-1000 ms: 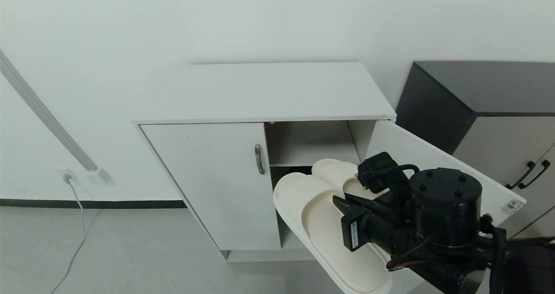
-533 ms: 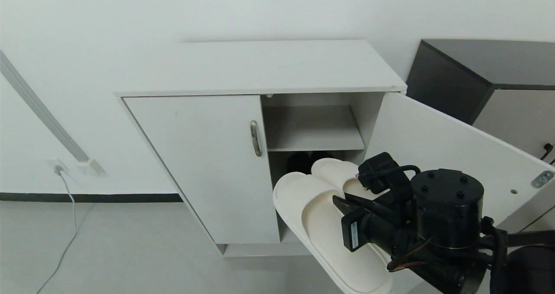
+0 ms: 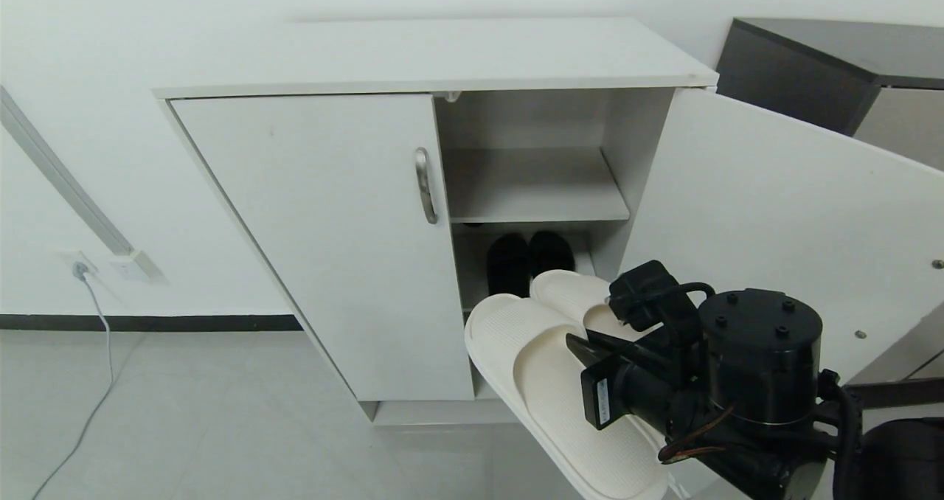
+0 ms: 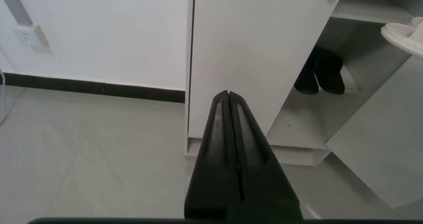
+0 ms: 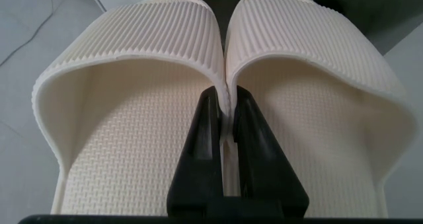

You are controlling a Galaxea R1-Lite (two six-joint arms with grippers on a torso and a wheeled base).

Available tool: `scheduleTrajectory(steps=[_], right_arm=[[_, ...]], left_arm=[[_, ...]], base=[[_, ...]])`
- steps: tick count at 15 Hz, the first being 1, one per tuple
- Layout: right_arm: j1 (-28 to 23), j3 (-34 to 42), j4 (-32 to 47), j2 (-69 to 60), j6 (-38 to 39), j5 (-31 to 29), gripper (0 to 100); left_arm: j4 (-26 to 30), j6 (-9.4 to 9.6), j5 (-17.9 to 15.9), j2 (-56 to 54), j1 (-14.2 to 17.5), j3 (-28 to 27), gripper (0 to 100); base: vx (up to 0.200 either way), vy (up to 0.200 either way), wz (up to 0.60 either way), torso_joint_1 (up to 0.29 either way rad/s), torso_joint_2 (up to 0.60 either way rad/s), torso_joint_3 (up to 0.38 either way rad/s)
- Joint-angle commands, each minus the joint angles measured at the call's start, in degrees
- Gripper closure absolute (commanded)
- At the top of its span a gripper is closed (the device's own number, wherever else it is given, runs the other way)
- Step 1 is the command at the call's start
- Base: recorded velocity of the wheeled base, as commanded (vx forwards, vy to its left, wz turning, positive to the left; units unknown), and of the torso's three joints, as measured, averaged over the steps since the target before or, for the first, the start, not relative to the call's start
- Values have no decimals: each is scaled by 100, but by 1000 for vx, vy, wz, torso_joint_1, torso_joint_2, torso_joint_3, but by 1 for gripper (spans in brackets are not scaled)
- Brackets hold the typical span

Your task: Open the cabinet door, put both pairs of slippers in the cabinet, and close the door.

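Observation:
My right gripper (image 5: 225, 112) is shut on the inner edges of a pair of white slippers (image 3: 546, 367), side by side with toes toward the cabinet. The pair (image 5: 158, 85) hangs in the air just in front of the open right half of the white cabinet (image 3: 442, 50). A pair of black slippers (image 3: 527, 260) stands on the cabinet's lower level; the same black slippers (image 4: 324, 75) appear past my left gripper (image 4: 228, 95), which is shut and empty, low in front of the closed left door (image 3: 324, 234). The right door (image 3: 782, 220) is swung wide open.
A bare shelf (image 3: 535, 190) lies above the black slippers. A dark cabinet (image 3: 833, 65) stands to the right behind the open door. At the left wall are an outlet with a cable (image 3: 81, 271) and bare grey floor (image 3: 184, 419).
The head view has shifted downward, bringing the cabinet's lower level and the black slippers into sight. The right gripper still holds the white slippers at the same spot in the picture.

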Motion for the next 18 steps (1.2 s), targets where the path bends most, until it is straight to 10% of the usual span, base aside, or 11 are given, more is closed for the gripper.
scheduleTrajectory(steps=[1,9,18], right_arm=[[3,3,0,10,2,-1,100],[3,29,-9,10,2,-1,100],[-24,47,-124,107,-95,-28,100]], left_arm=[[-4,-4,4,-1,1,0,100],[-4,-4,4,-1,1,0,100],[-4,-4,4,-1,1,0,100]], base=[[0,0,0,-110,461,354],[0,0,0,-42,402,353],[0,0,0,0,19,16]])
